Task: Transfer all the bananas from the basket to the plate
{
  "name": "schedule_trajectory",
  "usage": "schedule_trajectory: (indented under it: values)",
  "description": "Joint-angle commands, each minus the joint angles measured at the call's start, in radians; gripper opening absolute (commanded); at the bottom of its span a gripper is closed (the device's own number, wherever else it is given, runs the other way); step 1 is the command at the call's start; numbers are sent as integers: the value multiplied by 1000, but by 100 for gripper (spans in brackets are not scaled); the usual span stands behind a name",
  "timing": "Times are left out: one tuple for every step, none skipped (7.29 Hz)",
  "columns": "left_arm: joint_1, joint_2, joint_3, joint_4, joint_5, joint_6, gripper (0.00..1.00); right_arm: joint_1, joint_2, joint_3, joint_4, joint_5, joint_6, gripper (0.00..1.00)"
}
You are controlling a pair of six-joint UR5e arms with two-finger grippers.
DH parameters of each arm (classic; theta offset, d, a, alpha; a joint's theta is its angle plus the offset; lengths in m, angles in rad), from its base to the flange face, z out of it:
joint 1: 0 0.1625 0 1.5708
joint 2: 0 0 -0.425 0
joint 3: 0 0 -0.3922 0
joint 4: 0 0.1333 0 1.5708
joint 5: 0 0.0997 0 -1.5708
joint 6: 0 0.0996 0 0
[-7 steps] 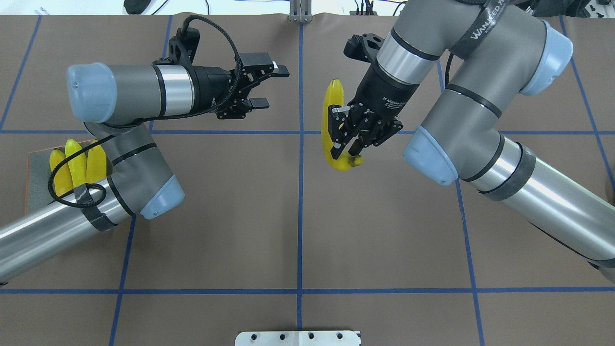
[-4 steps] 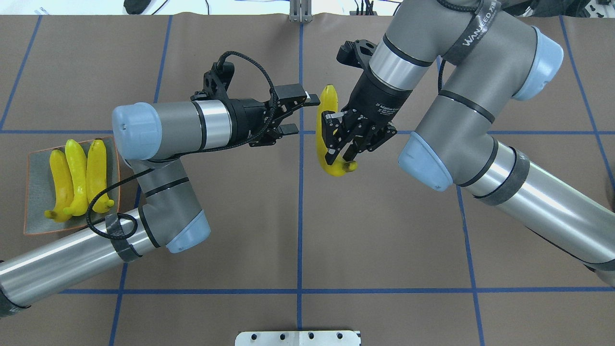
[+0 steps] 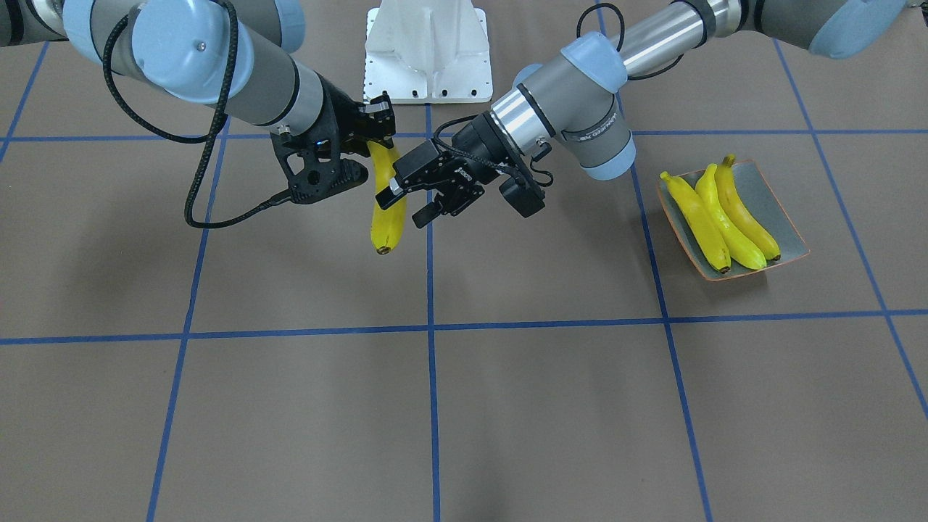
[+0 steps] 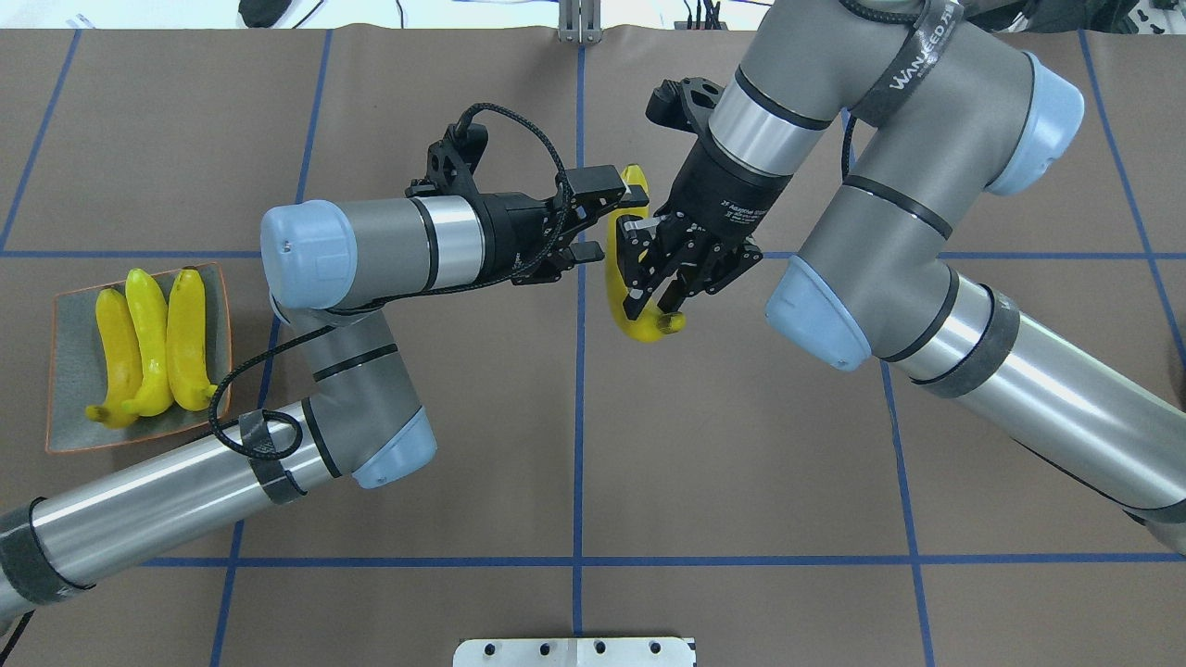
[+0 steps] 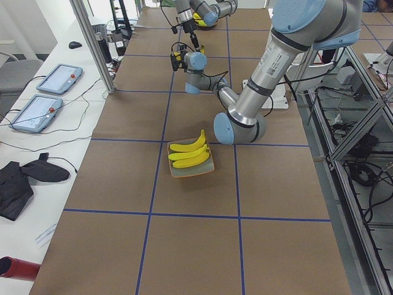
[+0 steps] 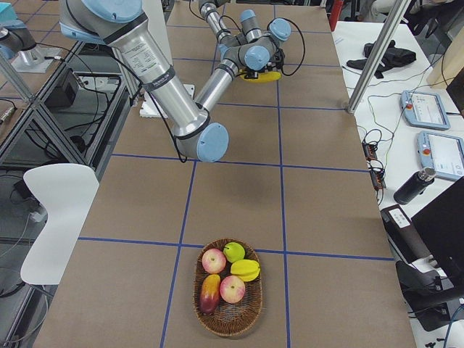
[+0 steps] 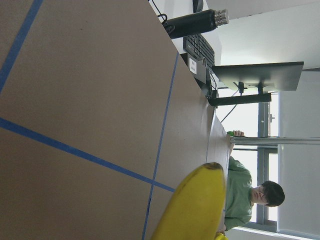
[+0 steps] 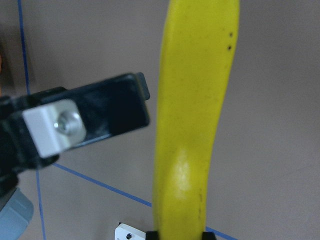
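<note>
Over at the left of the overhead view, the plate (image 4: 69,357) sits well in from the bench (image 4: 463,445) edge, on the brown cover with its blue tape grid. Three bananas (image 4: 148,343) lie in it side by side, touching, their length running away from the robot. They fill most of the dish and leave a bare strip along its left side.

Next comes the left arm (image 4: 371,245), reaching in toward the middle line with its wrist tilted downward. The left claw (image 4: 619,223) is spread apart, with nothing gripped. One finger (image 8: 107,112) stands just beside the fourth banana (image 4: 613,287), with a thin gap showing in the right wrist view. The other finger sits further to the side in the front-facing view. Whether either one touches the fruit cannot be told.

That fourth banana hangs clear of the bench, close to where the middle line crosses the far cross line. It runs roughly along the middle line. The right claw (image 4: 649,278) is clamped on it near the end closer to the robot, and the free end slopes down and away.

The right arm (image 4: 834,241) comes in from the right, bent at the elbow.

Far toward the robot's right end of the bench, seen only from the right side camera, stands the wicker basket (image 6: 232,330). It holds a mix of red, green and yellow fruit (image 6: 225,272).
</note>
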Motion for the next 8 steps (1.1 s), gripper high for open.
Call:
schedule_trajectory:
  values:
    - [7, -7, 10, 0, 0, 0, 100, 0, 0, 0, 1, 0, 3, 0]
    - [14, -7, 11, 0, 0, 0, 98, 0, 0, 0, 1, 0, 3, 0]
    - [24, -5, 11, 0, 0, 0, 87, -2, -1, 0, 1, 0, 3, 0]
    - [28, -5, 11, 0, 0, 0, 72, -3, -1, 0, 1, 0, 3, 0]
    - [36, -5, 11, 0, 0, 1, 58, -5, -1, 0, 1, 0, 1, 0]
    - [36, -5, 11, 0, 0, 2, 42, -5, -1, 0, 1, 0, 1, 0]
    - [38, -5, 10, 0, 0, 6, 6, -5, -3, -1, 1, 0, 1, 0]
    - [38, 2, 11, -5, -1, 11, 0, -5, -5, -1, 3, 2, 0, 0]
